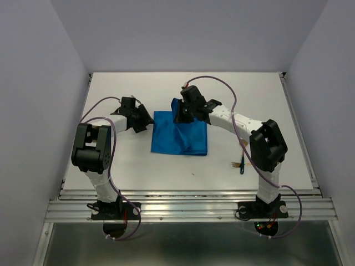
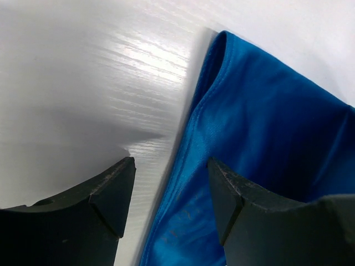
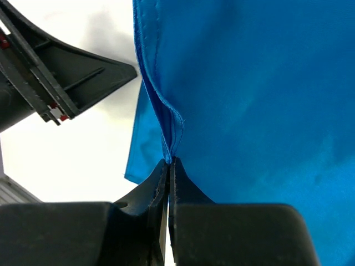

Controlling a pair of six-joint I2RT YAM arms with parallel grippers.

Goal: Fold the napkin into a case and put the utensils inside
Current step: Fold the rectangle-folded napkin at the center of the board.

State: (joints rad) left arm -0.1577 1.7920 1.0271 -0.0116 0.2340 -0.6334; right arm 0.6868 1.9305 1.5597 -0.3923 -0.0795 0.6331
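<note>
The right claw was clamped tight on the hem of the napkin, the cloth spreading ahead of it. The left claw stood spread wide astride the napkin's edge, gripping nothing. With such a thin pinch and the cloth unpinned, the hem could slip and skew the fold

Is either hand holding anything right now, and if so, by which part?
The right hand is shut on the napkin, pinching its hemmed edge. The left hand is open, straddling the napkin's side edge, and holds nothing.
</note>
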